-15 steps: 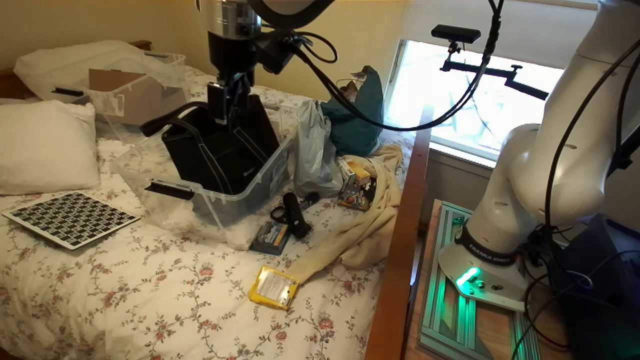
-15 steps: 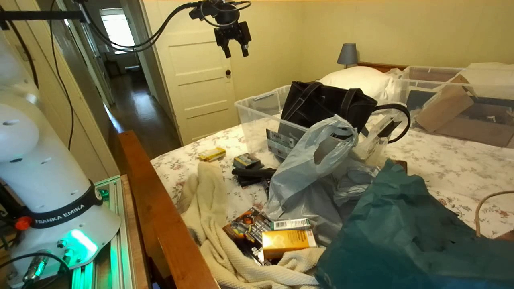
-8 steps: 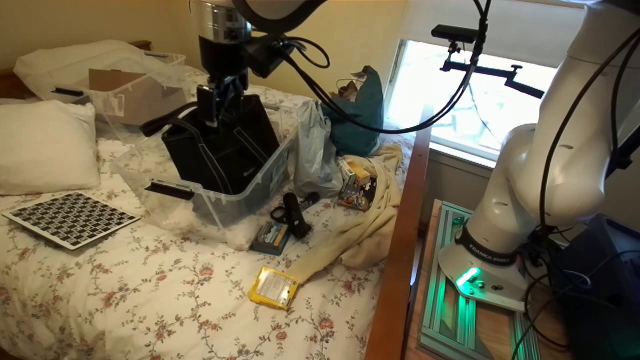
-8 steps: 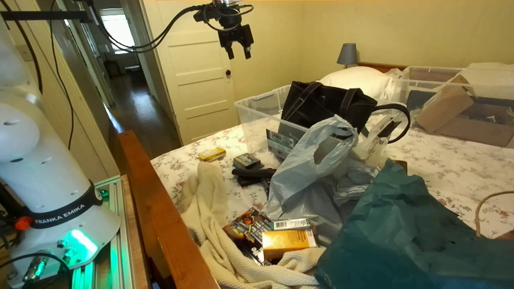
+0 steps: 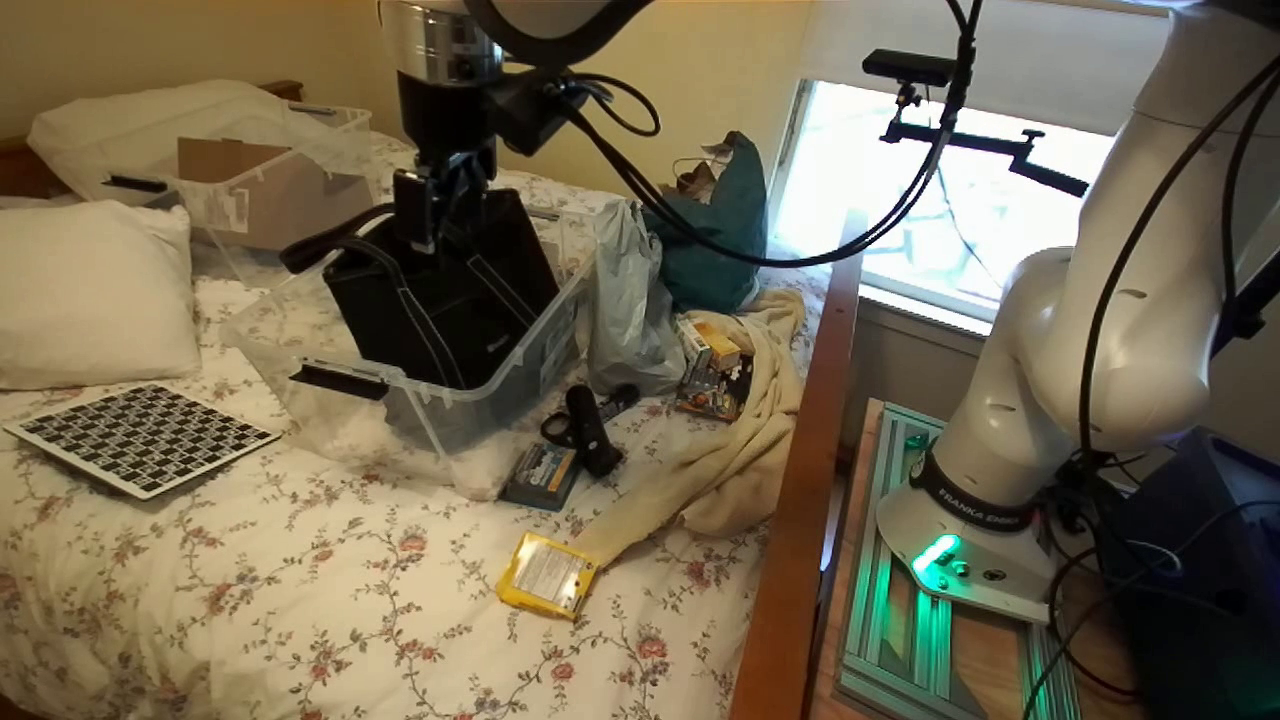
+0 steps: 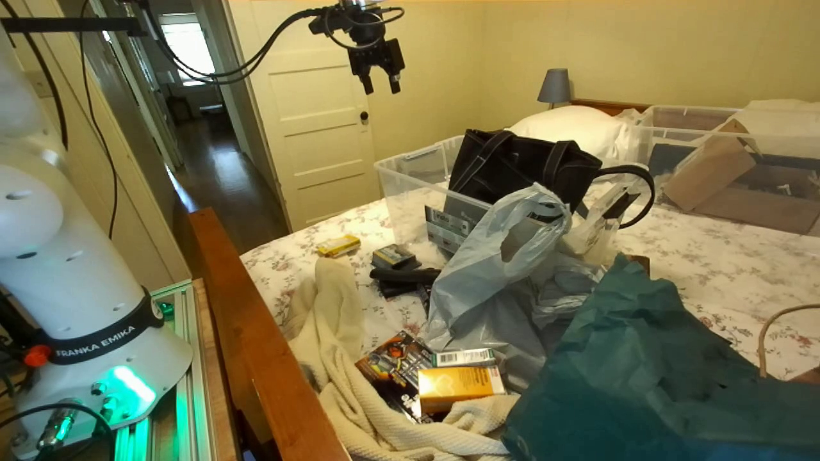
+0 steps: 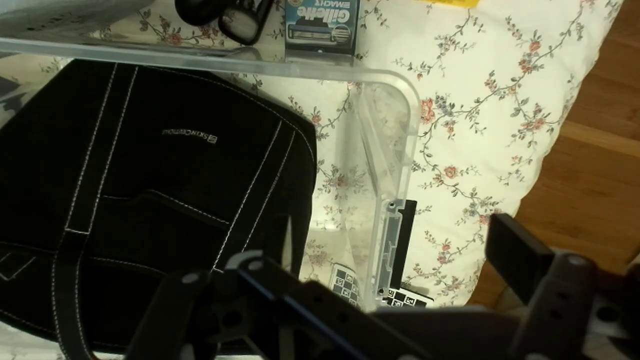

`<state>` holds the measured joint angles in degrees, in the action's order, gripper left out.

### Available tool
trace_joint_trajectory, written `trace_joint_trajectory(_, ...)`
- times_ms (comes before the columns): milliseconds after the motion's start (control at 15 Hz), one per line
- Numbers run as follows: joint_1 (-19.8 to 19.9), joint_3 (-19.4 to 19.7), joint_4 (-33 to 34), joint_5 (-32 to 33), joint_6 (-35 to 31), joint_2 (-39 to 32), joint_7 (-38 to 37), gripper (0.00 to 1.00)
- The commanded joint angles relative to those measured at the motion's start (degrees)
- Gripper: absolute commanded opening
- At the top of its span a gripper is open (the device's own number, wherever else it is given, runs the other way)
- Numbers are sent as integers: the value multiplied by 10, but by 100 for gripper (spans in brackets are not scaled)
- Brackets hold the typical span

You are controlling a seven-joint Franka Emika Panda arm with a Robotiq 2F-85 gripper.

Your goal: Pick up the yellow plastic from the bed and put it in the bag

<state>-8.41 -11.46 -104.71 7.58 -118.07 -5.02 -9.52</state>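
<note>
Yellow plastic [image 7: 460,2] — cropped (wrist view), bag [image 7: 180,170] cropped

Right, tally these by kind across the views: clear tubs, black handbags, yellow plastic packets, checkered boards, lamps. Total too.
Clear tubs: 2 (front tub, back tub)
Black handbag: 1
Yellow plastic packet: 1
Checkered board: 1
Lamp: 1
Total: 6

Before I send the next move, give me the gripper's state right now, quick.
Gripper: open, its fingers well apart, holding nothing.
</note>
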Motion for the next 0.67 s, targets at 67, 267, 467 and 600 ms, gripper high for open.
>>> trace_joint_trajectory(67, -9, 9, 2, -1, 2, 0, 0, 100)
trace_joint_trajectory(267, -9, 9, 2, -1, 2, 0, 0, 100)
trace_joint_trajectory(467, -10, 7, -6, -6, -2, 2, 8, 100)
trace_joint_trajectory(600, -9, 11, -5, -8, -16, -5, -23, 100)
